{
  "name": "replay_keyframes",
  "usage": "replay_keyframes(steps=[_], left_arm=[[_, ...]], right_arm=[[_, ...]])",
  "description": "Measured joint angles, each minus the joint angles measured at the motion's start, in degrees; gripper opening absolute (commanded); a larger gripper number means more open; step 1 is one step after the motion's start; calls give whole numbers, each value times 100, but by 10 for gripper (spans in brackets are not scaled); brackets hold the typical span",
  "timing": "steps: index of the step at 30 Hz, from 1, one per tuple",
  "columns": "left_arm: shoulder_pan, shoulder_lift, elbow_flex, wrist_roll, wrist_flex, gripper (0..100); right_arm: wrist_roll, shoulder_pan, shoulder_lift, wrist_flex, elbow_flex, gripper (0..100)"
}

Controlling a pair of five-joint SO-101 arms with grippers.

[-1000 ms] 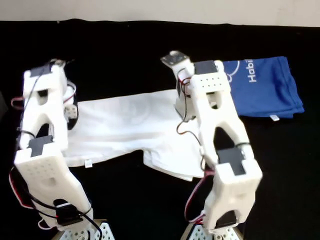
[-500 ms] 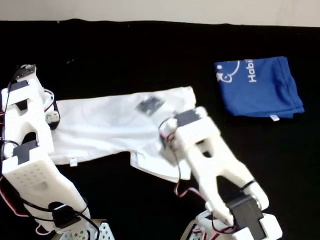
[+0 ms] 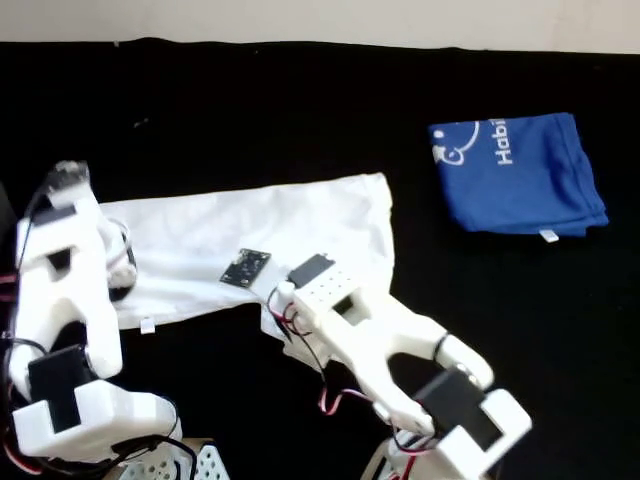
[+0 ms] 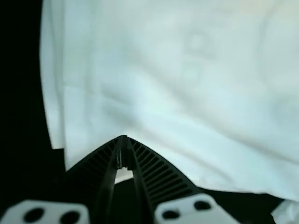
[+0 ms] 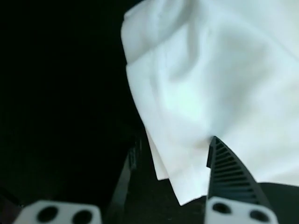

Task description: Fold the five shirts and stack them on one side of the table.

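A white shirt (image 3: 250,240) lies spread across the middle of the black table (image 3: 300,110). A folded blue shirt (image 3: 520,175) rests at the back right. My left gripper (image 3: 118,282) sits at the white shirt's left edge; in the left wrist view the left gripper (image 4: 122,148) has its jaws closed together on the hem of the white shirt (image 4: 187,70). At the shirt's near edge my right gripper (image 3: 283,322) is down at the table. In the right wrist view the right gripper (image 5: 175,158) stands open, its fingers either side of a rumpled corner of the white shirt (image 5: 210,79).
The black tablecloth runs back to a pale wall strip (image 3: 320,20). Bare cloth lies behind the white shirt and between the two shirts. Both arm bases (image 3: 160,460) stand at the near edge.
The right arm swung from beside the blue shirt down to the white shirt's near edge. The left arm drew back and left, and the white shirt slid left and lies flatter.
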Motion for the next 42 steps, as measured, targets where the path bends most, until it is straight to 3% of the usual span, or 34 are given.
replay_keyframes(steps=[4,10,12,16,23,29,34,39,42], left_arm=[[-79,53,378,-18,-712,8],[-105,747,44,-9,-826,9],[-105,853,-18,-9,-765,9],[-105,888,-35,-9,-765,9],[-97,888,-35,-9,-765,9],[-97,888,-35,-9,-765,9],[-97,888,-35,-9,-765,9],[-97,888,-35,-9,-765,9],[-97,888,-35,-9,-765,9]], right_arm=[[-70,-167,563,9,-378,234],[-105,-114,1389,-9,-870,229],[-105,35,1618,-26,-1002,185],[-105,325,1785,-26,-1301,6],[-105,545,1837,-26,-1503,5],[-105,879,1591,668,-2092,5],[-105,1618,1371,844,-3138,5],[-97,1873,1987,879,-4299,15],[-97,1890,2734,905,-5116,89]])
